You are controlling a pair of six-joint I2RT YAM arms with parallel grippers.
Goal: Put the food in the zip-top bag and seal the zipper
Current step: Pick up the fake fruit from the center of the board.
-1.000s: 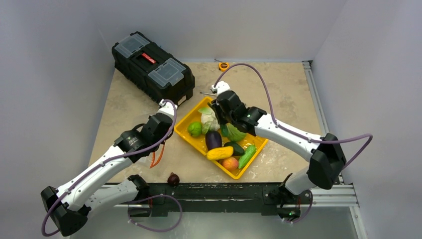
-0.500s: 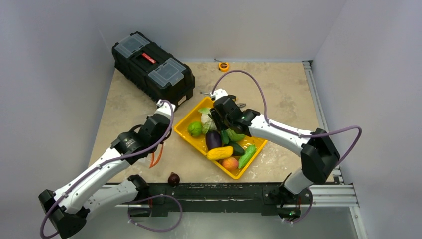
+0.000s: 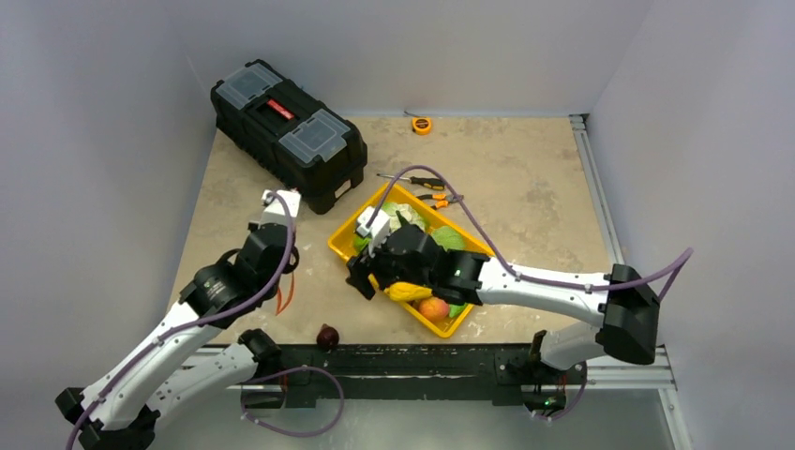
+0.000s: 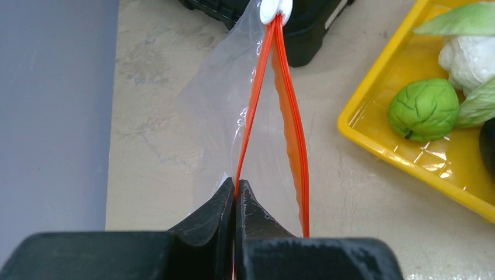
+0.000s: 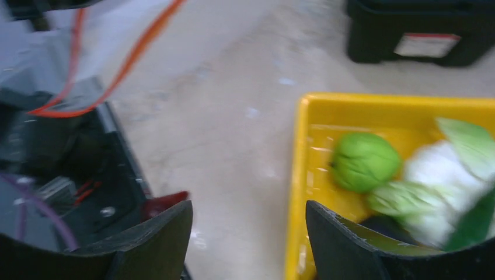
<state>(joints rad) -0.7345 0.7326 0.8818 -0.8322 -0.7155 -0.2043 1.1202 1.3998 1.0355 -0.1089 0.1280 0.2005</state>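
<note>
Okay, one clear crinkly bag (image 4: 216, 105), orange zipper (image 4: 292, 128) parted, at 9 o'clock of one yellow tray (image 4: 373, 87) of food (image 4: 423, 109); left gripper (image 4: 236, 192) clamped on zipper, right gripper (image 5: 248, 210) wide open, empty.

Zipper (image 4: 289, 116) red-orange; tray (image 4: 373, 111) yellow; round fruit (image 4: 423, 109) green; toolbox (image 3: 286, 127) black (red label).

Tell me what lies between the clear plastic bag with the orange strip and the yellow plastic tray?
Only bare beige tabletop separates the clear plastic bag from the yellow plastic tray; the left wrist view shows it.
</note>
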